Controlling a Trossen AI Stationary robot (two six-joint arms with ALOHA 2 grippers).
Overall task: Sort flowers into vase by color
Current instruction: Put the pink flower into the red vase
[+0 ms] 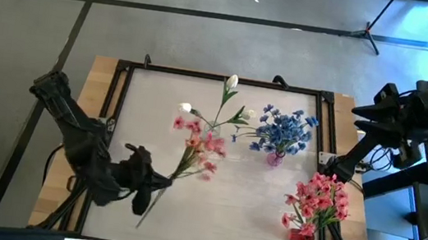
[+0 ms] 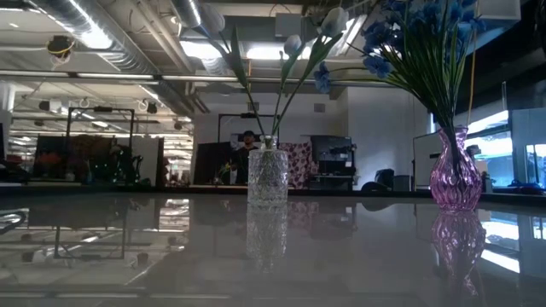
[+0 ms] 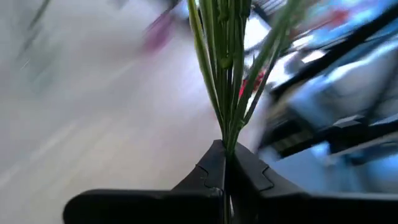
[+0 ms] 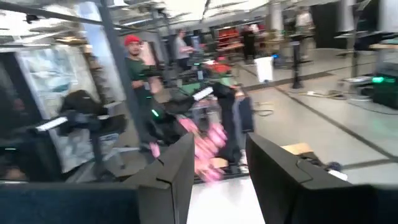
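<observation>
My left gripper (image 1: 158,181) is at the near left of the table, shut on a pink-bloomed flower sprig (image 1: 198,147). The sprig's blooms point toward the far right. White flowers (image 1: 232,82) stand in a clear glass vase (image 2: 268,175) at the far middle. Blue flowers (image 1: 283,131) stand in a purple vase (image 2: 455,179) to its right. Pink flowers (image 1: 318,198) fill a red vase (image 1: 301,236) at the near right. My right gripper (image 4: 221,180) is open with nothing between its fingers, raised off the table's right edge (image 1: 368,114). My left gripper pinches the sprig's bundle of thin green stems (image 3: 227,148) between its two shut fingers (image 3: 208,171). The hold is well below the blooms, and the stems' cut end (image 1: 140,223) sticks out behind the fingers toward the near edge. The fingers lie across the stems.
A black frame (image 1: 118,91) runs around the white work surface. A tripod (image 1: 370,33) stands on the floor beyond the far edge. People and equipment show in the room behind the table. The surface between the three vases and the near edge is bare.
</observation>
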